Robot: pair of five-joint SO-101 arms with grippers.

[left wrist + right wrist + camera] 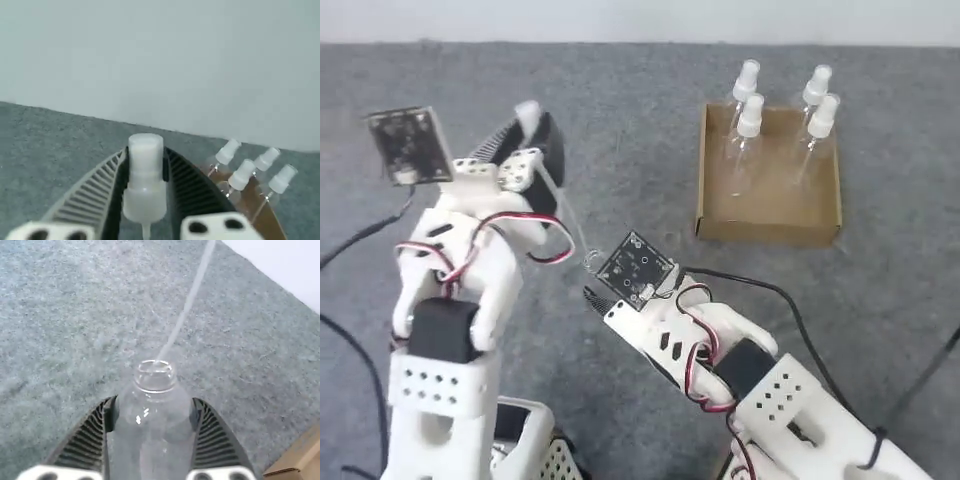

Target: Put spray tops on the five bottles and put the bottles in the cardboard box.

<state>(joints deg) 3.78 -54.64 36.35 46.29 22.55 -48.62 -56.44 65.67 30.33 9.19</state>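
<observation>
My left gripper (145,156) pinched the spray top (145,180); my right gripper (150,412) hugged the open bottle (152,427). The thin tube (186,307) could miss the opening and bend if I wobbled.

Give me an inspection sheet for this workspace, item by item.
Surface: grey carpet-like mat.
Job's things: four capped bottles standing in the cardboard box; fifth bottle uncapped; spray top with its tube tip at that bottle's mouth.
Clutter: nothing seen.
Grippers: left gripper shut on the spray top; right gripper shut on the fifth bottle.
Cables: black cable lying on the mat.
Surroundings: pale wall.
</observation>
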